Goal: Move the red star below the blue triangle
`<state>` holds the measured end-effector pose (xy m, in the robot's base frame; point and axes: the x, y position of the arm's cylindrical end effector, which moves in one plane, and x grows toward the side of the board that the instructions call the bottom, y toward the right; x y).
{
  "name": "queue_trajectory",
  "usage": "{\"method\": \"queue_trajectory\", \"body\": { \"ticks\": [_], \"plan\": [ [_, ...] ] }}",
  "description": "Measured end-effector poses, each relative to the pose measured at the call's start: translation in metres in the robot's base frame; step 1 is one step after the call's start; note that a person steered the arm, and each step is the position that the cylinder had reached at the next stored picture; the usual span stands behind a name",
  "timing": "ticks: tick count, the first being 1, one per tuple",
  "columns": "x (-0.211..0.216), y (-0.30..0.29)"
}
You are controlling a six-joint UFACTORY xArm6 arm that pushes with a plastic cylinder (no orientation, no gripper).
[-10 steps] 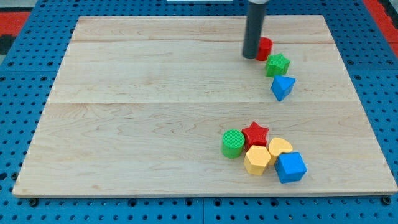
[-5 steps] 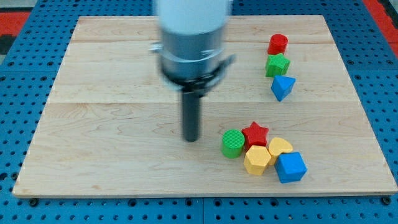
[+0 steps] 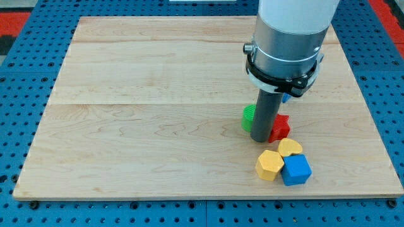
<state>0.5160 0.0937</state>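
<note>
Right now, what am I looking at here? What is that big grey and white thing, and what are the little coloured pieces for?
You see one camera's picture of a wooden board lying on a blue pegboard. The big white and grey thing is a robot arm reaching in from the view's top. It has no hand, so it holds nothing: it ends in a dark rod, and my tip slides on the board to push blocks.

My tip sits between a green block on its left and the red star on its right, close against both. Just below lie a yellow hexagon block, another yellow block and a blue cube. A sliver of blue peeks from behind the arm; I cannot tell its shape.
</note>
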Motion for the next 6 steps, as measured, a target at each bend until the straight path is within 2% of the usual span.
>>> {"method": "queue_trajectory", "body": {
  "ticks": [1,4,5,6],
  "plan": [
    [0.001,0.025],
    [-0.010,0.044],
    [-0.009,0.040],
    [-0.004,0.000]
  ]
}}
